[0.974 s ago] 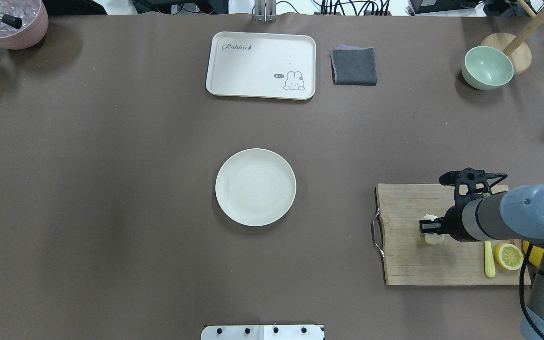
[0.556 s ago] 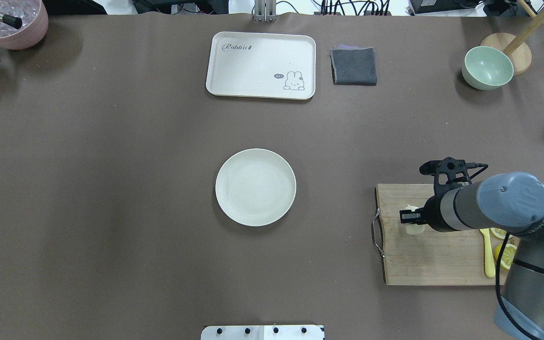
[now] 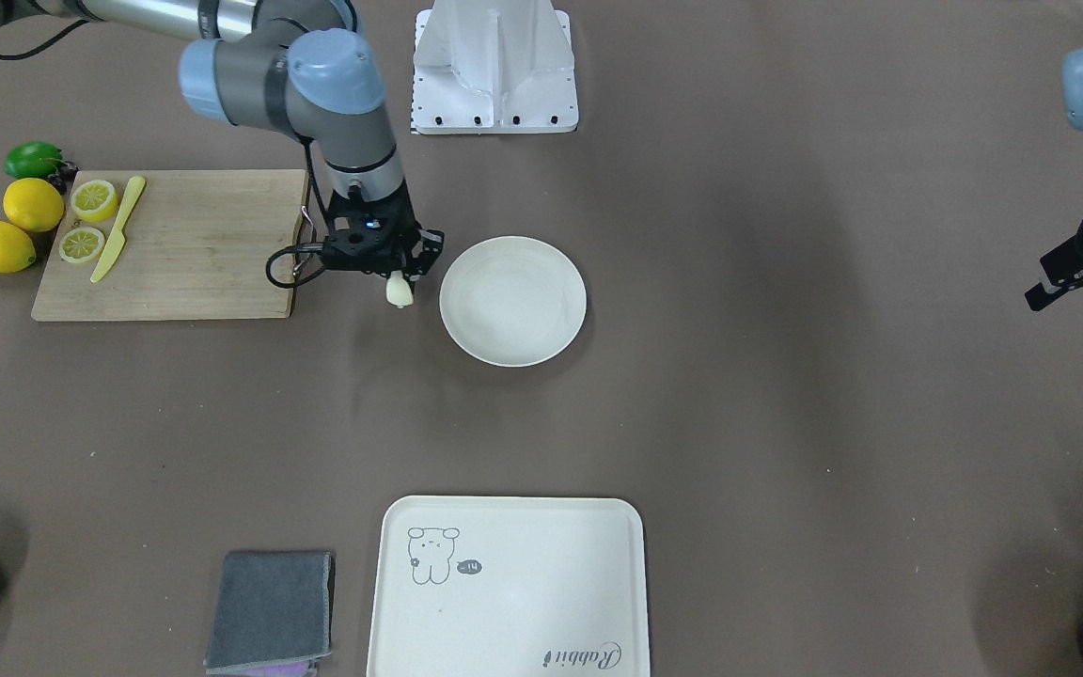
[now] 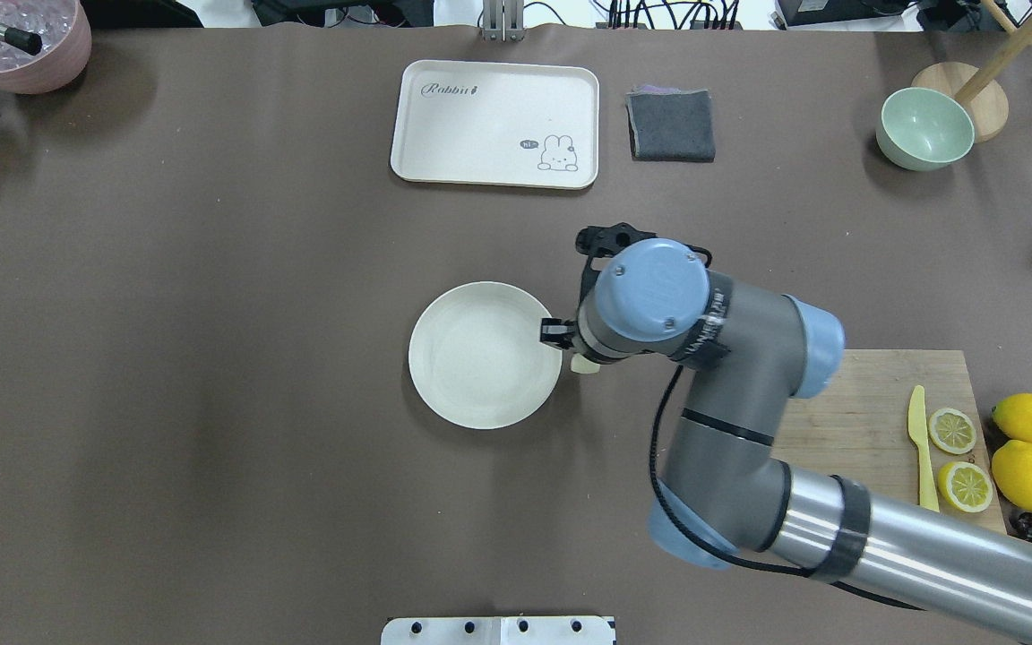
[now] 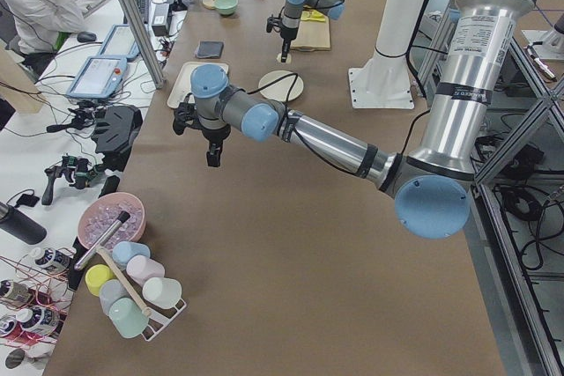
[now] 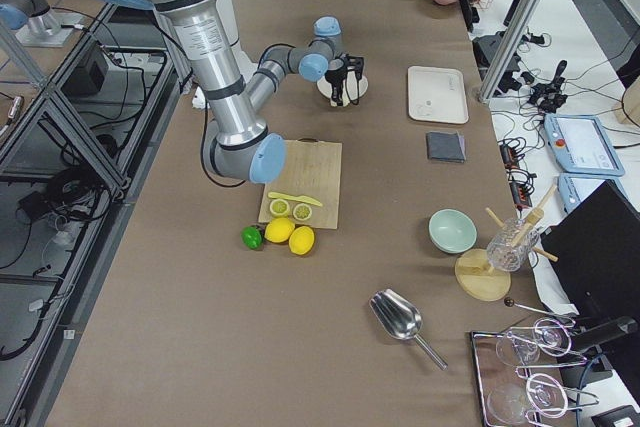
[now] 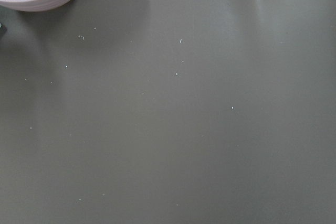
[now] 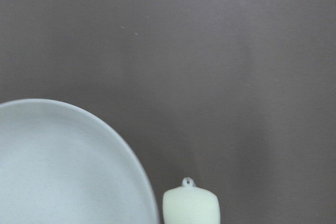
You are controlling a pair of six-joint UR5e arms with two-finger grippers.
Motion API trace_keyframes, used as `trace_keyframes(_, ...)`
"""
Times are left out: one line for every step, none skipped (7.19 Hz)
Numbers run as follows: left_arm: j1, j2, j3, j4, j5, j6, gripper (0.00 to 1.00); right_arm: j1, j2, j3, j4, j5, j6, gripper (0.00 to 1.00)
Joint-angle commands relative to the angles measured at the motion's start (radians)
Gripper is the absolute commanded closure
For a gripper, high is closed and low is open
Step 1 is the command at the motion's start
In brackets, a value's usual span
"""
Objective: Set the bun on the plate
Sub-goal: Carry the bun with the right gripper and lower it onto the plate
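My right gripper is shut on the bun, a small pale cream lump hanging from its fingers above the brown table. It hangs just beside the rim of the round off-white plate, on the side toward the cutting board. From overhead the bun peeks out under the wrist, right of the plate. In the right wrist view the bun sits at the bottom edge, the plate at lower left. My left gripper hovers far off at the table's end; its jaws are wide open.
A wooden cutting board with a yellow knife and lemon slices lies to the right, whole lemons beside it. At the back are a cream tray, a grey cloth and a green bowl.
The right arm has carried the bun off the cutting board and leftward across the table to the plate's right rim. The lemons and board are now uncovered.
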Motion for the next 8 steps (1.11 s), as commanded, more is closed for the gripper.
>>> trace_keyframes(-0.001, 0.014, 0.003, 0.0, 0.001, 0.0, 0.02, -0.035, 0.214, -0.18, 0.001, -0.057, 0.078, 0.72)
trace_keyframes(-0.001, 0.024, 0.003, 0.0, 0.001, 0.0, 0.02, -0.044, 0.226, -0.182, 0.002, -0.066, 0.082, 0.63)
trace_keyframes(-0.001, 0.026, 0.003, 0.0, 0.001, 0.0, 0.02, -0.061, 0.223, -0.185, 0.002, -0.091, 0.083, 0.32)
trace_keyframes(-0.001, 0.035, 0.004, 0.0, 0.001, 0.0, 0.02, -0.064, 0.22, -0.185, 0.002, -0.099, 0.082, 0.06)
trace_keyframes(0.001, 0.067, 0.006, 0.0, 0.003, 0.0, 0.02, -0.064, 0.218, -0.182, 0.005, -0.099, 0.077, 0.0)
trace_keyframes(0.001, 0.086, 0.012, 0.0, 0.018, -0.002, 0.02, -0.064, 0.217, -0.18, 0.005, -0.099, 0.076, 0.0)
trace_keyframes(0.002, 0.097, 0.009, 0.0, 0.051, -0.002, 0.02, -0.064, 0.215, -0.176, 0.005, -0.099, 0.073, 0.0)
trace_keyframes(0.001, 0.106, 0.029, 0.005, 0.044, -0.003, 0.02, -0.061, 0.216, -0.17, 0.005, -0.099, 0.071, 0.0)
